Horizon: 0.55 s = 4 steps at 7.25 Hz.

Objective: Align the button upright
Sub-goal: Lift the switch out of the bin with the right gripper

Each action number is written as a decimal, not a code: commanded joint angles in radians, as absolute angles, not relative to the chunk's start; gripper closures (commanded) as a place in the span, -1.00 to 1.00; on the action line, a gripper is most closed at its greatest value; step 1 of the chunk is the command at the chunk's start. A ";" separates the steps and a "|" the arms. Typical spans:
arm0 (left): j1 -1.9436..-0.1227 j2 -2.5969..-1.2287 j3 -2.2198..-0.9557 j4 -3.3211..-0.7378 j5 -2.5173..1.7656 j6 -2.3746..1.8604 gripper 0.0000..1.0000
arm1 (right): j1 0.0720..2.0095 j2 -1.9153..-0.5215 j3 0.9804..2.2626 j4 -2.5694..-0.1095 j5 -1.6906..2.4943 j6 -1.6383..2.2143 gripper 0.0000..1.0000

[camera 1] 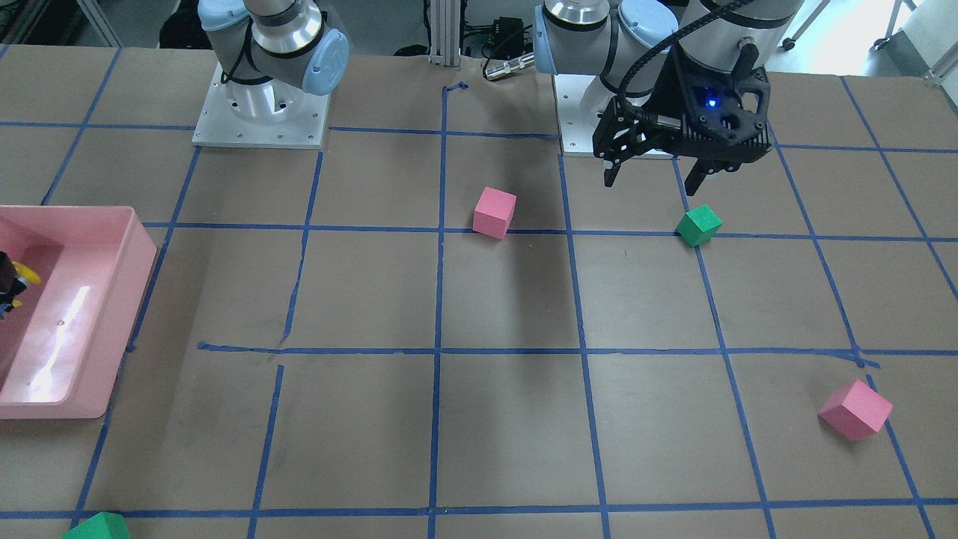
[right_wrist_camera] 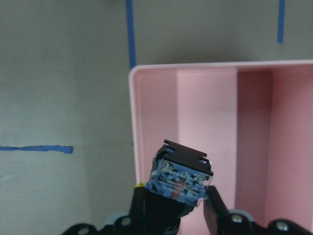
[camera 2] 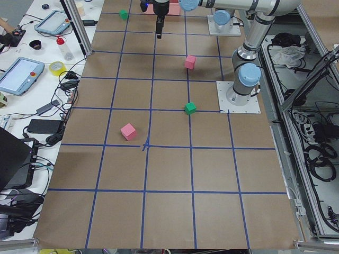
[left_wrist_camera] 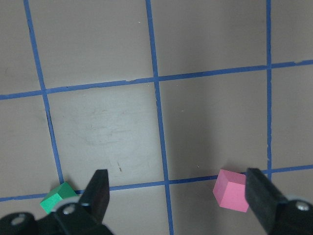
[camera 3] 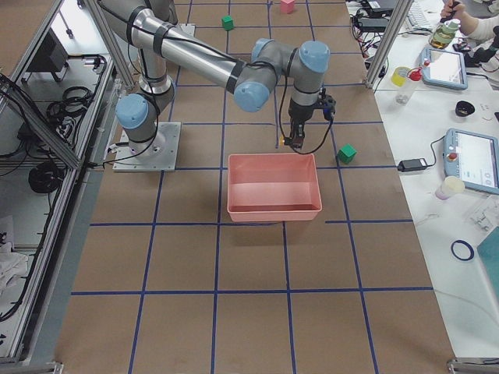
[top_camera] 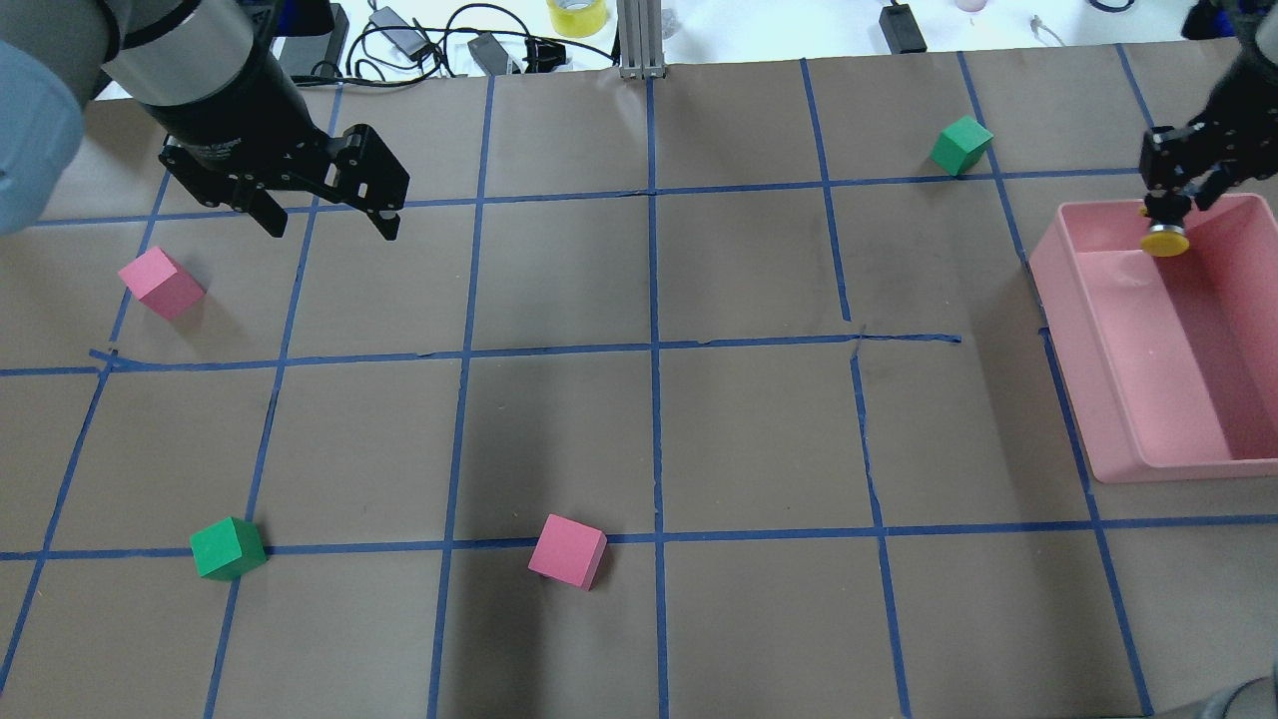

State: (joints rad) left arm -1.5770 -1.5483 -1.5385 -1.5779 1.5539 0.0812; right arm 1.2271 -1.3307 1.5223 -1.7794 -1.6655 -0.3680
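Observation:
My right gripper (top_camera: 1166, 205) is shut on the button (top_camera: 1164, 241) and holds it over the far end of the pink bin (top_camera: 1058, 300), above its floor. The yellow cap shows below the fingers in the overhead view. In the right wrist view the button's blocky base with blue terminals (right_wrist_camera: 182, 171) sticks out between the fingers (right_wrist_camera: 214, 205), with the bin's rim (right_wrist_camera: 132, 122) behind. The front-facing view shows the button (camera 1: 21, 278) at the left edge. My left gripper (top_camera: 324, 225) is open and empty above the table, also in the left wrist view (left_wrist_camera: 178, 191).
Pink cubes (top_camera: 160, 283) (top_camera: 567, 550) and green cubes (top_camera: 228, 548) (top_camera: 961, 145) lie scattered on the taped brown table. A green cube (left_wrist_camera: 57, 197) and a pink cube (left_wrist_camera: 231, 190) lie below my left gripper. Cables and tape rolls sit beyond the far edge.

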 commanded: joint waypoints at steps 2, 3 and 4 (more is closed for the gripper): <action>-1.577 -1.548 -1.539 -1.578 1.554 0.081 -1.00 | 1.582 -1.222 1.483 -1.850 -1.666 -0.197 1.00; -1.575 -1.548 -1.539 -1.580 1.554 0.081 -1.00 | 1.627 -1.174 1.476 -1.867 -1.658 -0.181 1.00; -1.575 -1.548 -1.540 -1.580 1.554 0.081 -1.00 | 1.669 -1.123 1.473 -1.946 -1.619 -0.192 1.00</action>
State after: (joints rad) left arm -1.5760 -1.5478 -1.5389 -1.5794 1.5539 0.0813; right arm 1.6014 -1.1881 1.4797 -1.8719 -1.6521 -0.1961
